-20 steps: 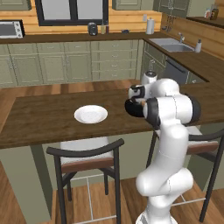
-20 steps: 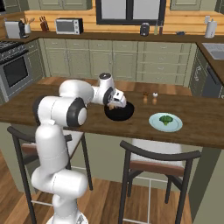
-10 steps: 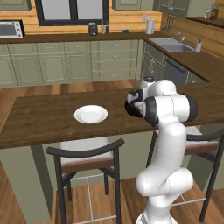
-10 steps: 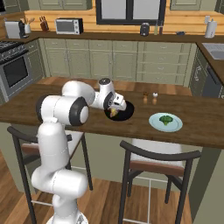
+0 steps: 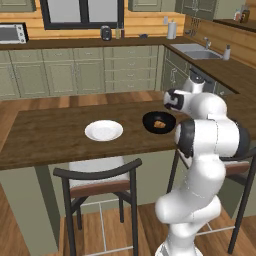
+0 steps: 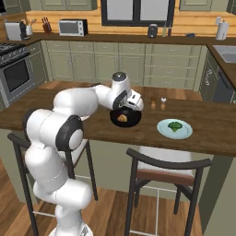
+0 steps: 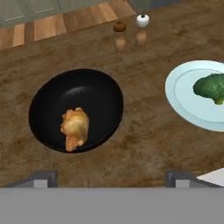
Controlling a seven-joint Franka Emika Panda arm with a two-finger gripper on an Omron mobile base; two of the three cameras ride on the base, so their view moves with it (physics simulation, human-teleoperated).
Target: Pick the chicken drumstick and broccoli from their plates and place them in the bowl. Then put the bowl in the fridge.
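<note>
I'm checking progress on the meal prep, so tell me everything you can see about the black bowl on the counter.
The bowl is round, glossy black and fairly shallow, with a soft highlight on its inner surface. It sits upright on the wooden counter, left of the pale plate holding the broccoli in the hand view, apart from that plate. The golden-brown chicken drumstick lies inside it, off-centre. Two small shakers stand beyond it. Nothing else touches the bowl.

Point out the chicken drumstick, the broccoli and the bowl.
chicken drumstick (image 7: 75, 127), hand view, on its golden middle.
broccoli (image 7: 211, 88), hand view, on the green floret head.
bowl (image 7: 94, 93), hand view, on its bare black inner wall.
</note>
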